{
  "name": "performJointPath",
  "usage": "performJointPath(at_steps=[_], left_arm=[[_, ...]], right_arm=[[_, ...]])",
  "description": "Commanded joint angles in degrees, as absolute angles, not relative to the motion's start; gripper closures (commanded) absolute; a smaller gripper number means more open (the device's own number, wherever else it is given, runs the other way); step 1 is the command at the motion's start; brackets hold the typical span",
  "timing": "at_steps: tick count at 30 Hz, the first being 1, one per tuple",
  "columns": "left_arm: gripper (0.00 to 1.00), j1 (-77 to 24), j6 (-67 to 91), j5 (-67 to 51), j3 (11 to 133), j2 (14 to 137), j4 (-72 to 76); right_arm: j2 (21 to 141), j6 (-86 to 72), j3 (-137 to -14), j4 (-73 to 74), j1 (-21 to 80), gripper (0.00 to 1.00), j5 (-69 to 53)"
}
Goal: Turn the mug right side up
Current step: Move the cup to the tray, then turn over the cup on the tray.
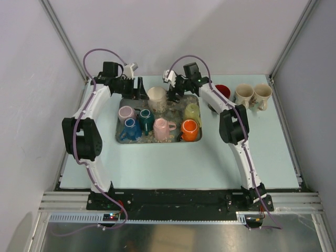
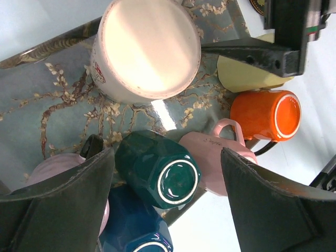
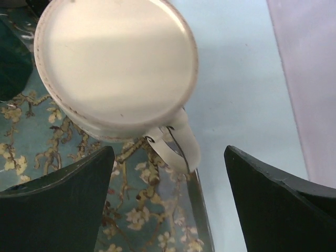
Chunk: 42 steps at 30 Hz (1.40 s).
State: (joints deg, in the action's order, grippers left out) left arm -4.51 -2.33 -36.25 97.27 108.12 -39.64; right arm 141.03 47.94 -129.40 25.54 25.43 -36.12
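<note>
Inverted cream mug (image 1: pixel 157 98) sits at 12 o'clock on the tray (image 1: pixel 157 140), base up. I read left pincer (image 1: pixel 140 90) and right pincer (image 1: pixel 172 90) spread, empty, flanking it. Glazed ceramic, I judge: rigid, slippery, breakable. Grip the wall, avoiding the handle (image 3: pixel 176 144).

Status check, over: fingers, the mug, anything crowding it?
Left gripper, right gripper: fingers apart, nothing held. Cream mug base-up on tray, between them. Teal mug, yellow mug close by.
</note>
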Motion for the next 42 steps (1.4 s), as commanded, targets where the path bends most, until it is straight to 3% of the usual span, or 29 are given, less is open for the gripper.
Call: performJointPath(at_steps=[1, 7, 14, 19, 28, 34, 38, 41, 42], left_arm=[[0.14, -4.2, -1.0, -37.5, 96.2, 104.6, -39.0], [0.15, -4.0, -0.9, -37.8, 95.1, 103.0, -39.0], [0.15, -4.0, -1.6, -38.4, 93.5, 101.9, -39.0], [0.16, -4.0, -1.7, -38.1, 93.1, 102.0, -39.0], [0.16, -4.0, -1.6, -37.8, 91.7, 100.4, -39.1], [0.16, -4.0, -1.8, -37.4, 90.0, 99.2, -39.0], [0.16, -4.0, -1.8, -37.3, 89.6, 98.7, -39.0], [0.16, -4.0, -2.3, -37.1, 89.7, 98.4, -39.0], [0.16, -4.0, -2.5, -37.0, 89.8, 98.2, -39.1]], right_arm=[[144.5, 48.6, -135.7, 27.2, 27.0, 0.10, -38.7], [145.5, 47.9, -138.8, 34.5, 27.4, 0.24, -40.3], [136.8, 50.4, -127.5, 42.4, 27.3, 0.42, -42.5], [134.8, 45.3, -122.6, 37.5, 28.5, 0.41, -39.1], [143.5, 36.5, -131.9, 32.3, 29.9, 0.38, -32.0], [144.4, 35.9, -131.3, 30.8, 30.2, 0.44, -30.2], [145.1, 35.1, -132.9, 31.9, 29.9, 0.59, -30.4], [145.5, 33.4, -134.6, 33.5, 29.6, 0.90, -31.0], [145.3, 32.0, -134.9, 33.4, 29.3, 0.95, -31.5]])
